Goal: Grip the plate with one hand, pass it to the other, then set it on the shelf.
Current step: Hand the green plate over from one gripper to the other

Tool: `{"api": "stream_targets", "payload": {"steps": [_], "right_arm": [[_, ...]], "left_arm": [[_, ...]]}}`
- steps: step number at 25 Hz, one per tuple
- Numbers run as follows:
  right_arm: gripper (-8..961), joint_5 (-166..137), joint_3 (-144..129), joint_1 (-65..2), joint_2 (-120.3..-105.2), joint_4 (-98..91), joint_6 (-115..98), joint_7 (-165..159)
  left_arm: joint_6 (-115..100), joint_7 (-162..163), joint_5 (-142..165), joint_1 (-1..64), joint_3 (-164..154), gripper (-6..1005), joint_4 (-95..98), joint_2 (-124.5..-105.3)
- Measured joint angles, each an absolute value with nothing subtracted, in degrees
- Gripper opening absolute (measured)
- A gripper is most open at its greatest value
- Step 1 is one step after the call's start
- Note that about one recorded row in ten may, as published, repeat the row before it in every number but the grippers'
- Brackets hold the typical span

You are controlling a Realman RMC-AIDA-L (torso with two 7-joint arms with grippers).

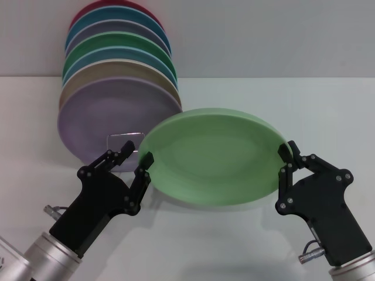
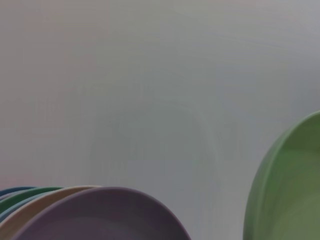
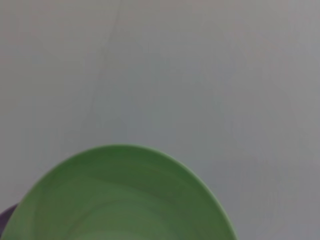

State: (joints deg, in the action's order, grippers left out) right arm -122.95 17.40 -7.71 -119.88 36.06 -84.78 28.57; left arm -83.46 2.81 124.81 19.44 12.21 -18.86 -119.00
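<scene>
The pale mint-green plate [image 1: 214, 155] hangs tilted above the white table between my two grippers. My right gripper [image 1: 288, 151] is shut on its right rim and holds it up. My left gripper [image 1: 136, 153] is open at the plate's left rim, with one finger against the rim's edge; I cannot tell whether it touches. The plate also shows in the left wrist view [image 2: 290, 190] and in the right wrist view [image 3: 120, 200]. Of the shelf [image 1: 122, 139], only a clear loop shows, just behind my left gripper and in front of the lavender plate [image 1: 99, 117].
Several coloured plates stand upright in a row at the back left, among them a darker green plate [image 1: 117, 44]. The lavender plate [image 2: 105, 215] is the front one. The white table [image 1: 328, 111] stretches to the right, with a grey wall behind.
</scene>
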Motion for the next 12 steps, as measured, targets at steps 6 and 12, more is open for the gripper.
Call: {"api": "stream_targets", "payload": {"steps": [6,12], "right_arm": [[22,-123.0,17.4,-7.9,-119.88,36.0,-84.6,28.6],[21,-123.0,17.4,-8.4,-119.88,36.0,-84.3,28.6]], "left_arm": [[-83.4,2.8,125.1,19.5,12.2,310,-18.8,-119.00],[-82.9,2.8,125.2,19.5,12.2,142,-19.1,-119.00]]}}
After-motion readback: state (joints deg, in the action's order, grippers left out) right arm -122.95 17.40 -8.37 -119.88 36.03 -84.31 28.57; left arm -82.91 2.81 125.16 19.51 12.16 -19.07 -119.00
